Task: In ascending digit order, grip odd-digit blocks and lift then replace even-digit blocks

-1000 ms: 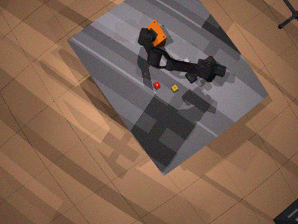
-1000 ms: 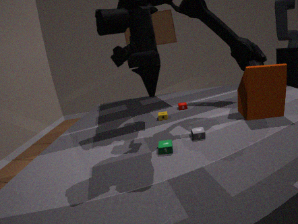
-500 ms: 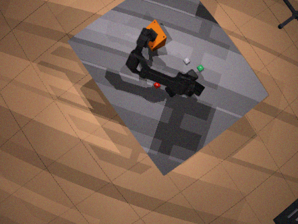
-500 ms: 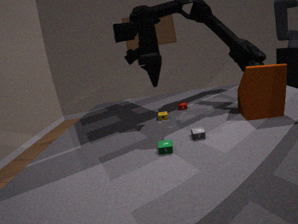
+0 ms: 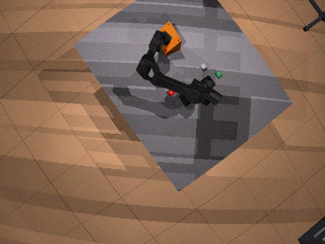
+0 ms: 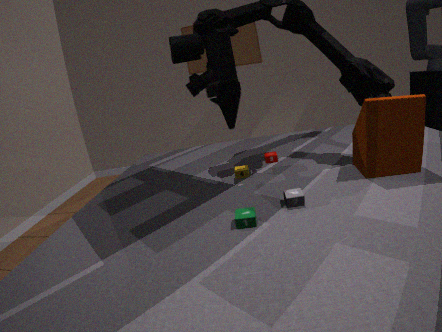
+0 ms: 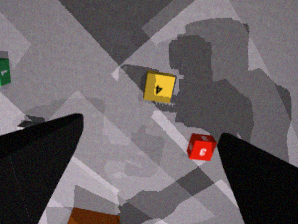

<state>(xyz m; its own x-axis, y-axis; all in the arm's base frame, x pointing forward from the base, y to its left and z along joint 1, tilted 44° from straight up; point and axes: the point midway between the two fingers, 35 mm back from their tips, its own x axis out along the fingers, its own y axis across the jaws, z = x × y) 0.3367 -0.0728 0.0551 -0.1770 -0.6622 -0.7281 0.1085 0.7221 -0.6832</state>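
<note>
- Yellow cube-shaped block (image 6: 242, 172) (image 7: 159, 87), showing a 4: on the surface (image 5: 224, 48) (image 6: 310, 260) (image 7: 100, 95), below the raised claw (image 5: 197, 92) (image 6: 231, 126) (image 7: 153, 131); in the wrist view it appears between the fingertips' sides, a little above their line. From overhead the arm hides it.
- Claw: above the yellow block's level, fingers spread wide, grasping nothing.
- Red cube-shaped block (image 5: 170, 92) (image 6: 270, 157) (image 7: 201, 147), showing a 3: near the yellow block, below and right of it in the wrist view, appearing close to the right-hand fingertip.
- White cube-shaped block (image 5: 204, 66) (image 6: 294, 198): nearer the exterior camera than the yellow block, and right of it; its digit is unreadable.
- Green cube-shaped block (image 5: 218, 73) (image 6: 245, 218) (image 7: 4, 72), showing a 1: in front of the yellow block in the exterior view.
- Orange wedge-shaped block (image 5: 173, 38) (image 6: 395, 135) (image 7: 94, 217): well right of the yellow block, exterior view.
</note>
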